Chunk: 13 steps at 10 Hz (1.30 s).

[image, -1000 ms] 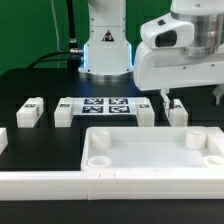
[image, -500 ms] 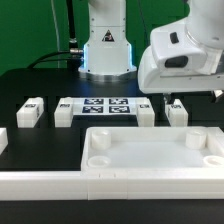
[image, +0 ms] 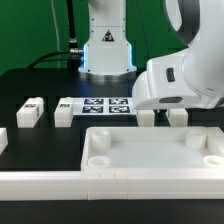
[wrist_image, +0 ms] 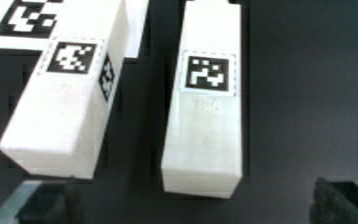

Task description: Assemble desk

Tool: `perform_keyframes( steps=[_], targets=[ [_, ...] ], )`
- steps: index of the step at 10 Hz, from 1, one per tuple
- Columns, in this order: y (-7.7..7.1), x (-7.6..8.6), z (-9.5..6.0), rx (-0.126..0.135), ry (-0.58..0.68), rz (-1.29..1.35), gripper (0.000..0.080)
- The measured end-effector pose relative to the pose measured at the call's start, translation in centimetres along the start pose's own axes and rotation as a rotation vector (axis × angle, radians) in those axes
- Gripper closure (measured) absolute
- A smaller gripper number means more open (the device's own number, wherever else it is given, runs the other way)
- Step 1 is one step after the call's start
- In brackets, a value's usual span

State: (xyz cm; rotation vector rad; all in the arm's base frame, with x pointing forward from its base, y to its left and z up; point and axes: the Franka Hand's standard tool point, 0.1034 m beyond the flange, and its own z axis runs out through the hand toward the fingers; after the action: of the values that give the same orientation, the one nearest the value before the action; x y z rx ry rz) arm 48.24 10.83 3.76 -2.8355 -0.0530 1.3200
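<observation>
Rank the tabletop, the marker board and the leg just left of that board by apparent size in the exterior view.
Largest: the tabletop, though it is also nearest the camera.
Next: the marker board.
Smallest: the leg.

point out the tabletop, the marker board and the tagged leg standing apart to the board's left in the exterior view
tabletop (image: 150, 152), exterior view, bare inner floor
marker board (image: 100, 106), exterior view, its middle
tagged leg (image: 30, 113), exterior view, its top face
</observation>
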Motion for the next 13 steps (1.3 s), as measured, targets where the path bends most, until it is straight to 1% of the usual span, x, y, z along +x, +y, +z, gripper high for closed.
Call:
perform_keyframes(
  steps=[2, 5, 6, 7, 8, 9, 10, 13],
  targets=[
    [0.0, -0.1, 0.3, -0.002, -0.007, 0.004, 0.015],
    [-0.6, 0.2, 3.9, -0.019, -0.078, 0.001, 0.015],
    [-0.6, 0.2, 4.3, -0.02, -0.078, -0.002, 0.015],
    [-0.6, 0.2, 4.1, -0.019, -0.076, -0.003, 0.0173],
    [-0.6, 0.2, 4.2, -0.019, -0.077, -0.003, 0.0313],
    [-0.6, 0.2, 4.2, -0.019, -0.078, -0.004, 0.0313],
    [-0.6, 0.2, 4.2, -0.019, -0.078, -0.004, 0.0503],
    [-0.6, 0.2, 4.2, -0.02, -0.078, -0.004, 0.0509]
  ],
)
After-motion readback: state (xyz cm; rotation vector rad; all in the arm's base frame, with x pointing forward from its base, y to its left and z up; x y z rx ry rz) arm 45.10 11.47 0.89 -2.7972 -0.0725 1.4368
